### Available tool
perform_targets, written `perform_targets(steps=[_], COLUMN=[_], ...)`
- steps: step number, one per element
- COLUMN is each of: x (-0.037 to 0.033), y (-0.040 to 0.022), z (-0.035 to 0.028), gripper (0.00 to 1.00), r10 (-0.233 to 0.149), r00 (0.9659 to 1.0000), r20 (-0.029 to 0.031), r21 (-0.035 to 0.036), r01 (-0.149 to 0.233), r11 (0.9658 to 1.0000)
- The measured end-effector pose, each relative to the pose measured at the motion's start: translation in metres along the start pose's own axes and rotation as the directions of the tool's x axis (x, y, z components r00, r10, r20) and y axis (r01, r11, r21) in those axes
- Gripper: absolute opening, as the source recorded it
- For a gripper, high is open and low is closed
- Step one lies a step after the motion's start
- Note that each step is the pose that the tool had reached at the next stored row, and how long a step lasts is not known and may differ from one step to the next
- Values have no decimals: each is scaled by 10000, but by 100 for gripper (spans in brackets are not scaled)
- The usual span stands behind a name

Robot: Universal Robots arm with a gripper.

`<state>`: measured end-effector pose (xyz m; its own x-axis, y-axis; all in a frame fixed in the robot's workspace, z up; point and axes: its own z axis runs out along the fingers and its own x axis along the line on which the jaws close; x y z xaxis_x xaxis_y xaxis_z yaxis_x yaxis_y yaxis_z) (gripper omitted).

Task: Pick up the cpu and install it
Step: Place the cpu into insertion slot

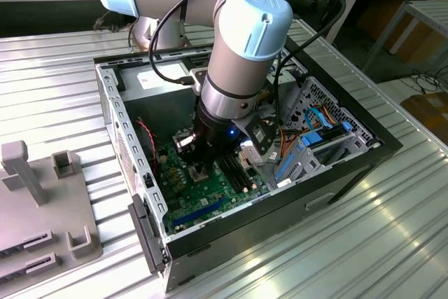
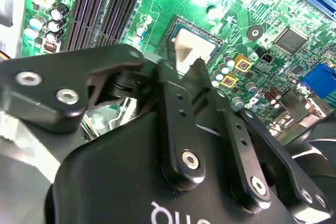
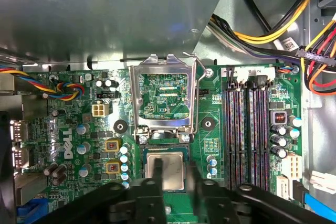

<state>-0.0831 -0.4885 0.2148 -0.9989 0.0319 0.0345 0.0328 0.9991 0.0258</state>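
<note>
Arm (image 1: 245,47) is inside the open case (image 1: 112,103), which lies on the ribbed bench (image 1: 56,89) at centre of the exterior view. Tool (image 1: 198,171) is down at the board (image 1: 210,201). A grey jig (image 1: 42,201) sits on the bench at 8 o'clock, well apart from the case.

In both wrist views the tool (image 3: 173,174) (image 2: 182,64) is narrow, with fingers (image 3: 192,174) closing above the cpu (image 3: 172,163) (image 2: 190,45) from two opposite sides. Cpu is level in the socket, grey top up.

Frame (image 3: 164,64) is hinged open, just beside the socket, and the board shows through it. Slots (image 3: 247,129) run alongside the socket, apart from the tool.
</note>
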Motion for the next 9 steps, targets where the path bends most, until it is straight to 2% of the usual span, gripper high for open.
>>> perform_targets(steps=[3,4,5,9], x=[7,13,21,34], y=[0,-1,-1,-1], z=[0,0,0,1], gripper=[16,16,11,11], r10=[1,1,1,-2], r00=[10000,10000,10000,10000], r20=[0,-1,0,0], r21=[1,1,1,0], r01=[-1,-1,-1,2], r11=[10000,10000,10000,10000])
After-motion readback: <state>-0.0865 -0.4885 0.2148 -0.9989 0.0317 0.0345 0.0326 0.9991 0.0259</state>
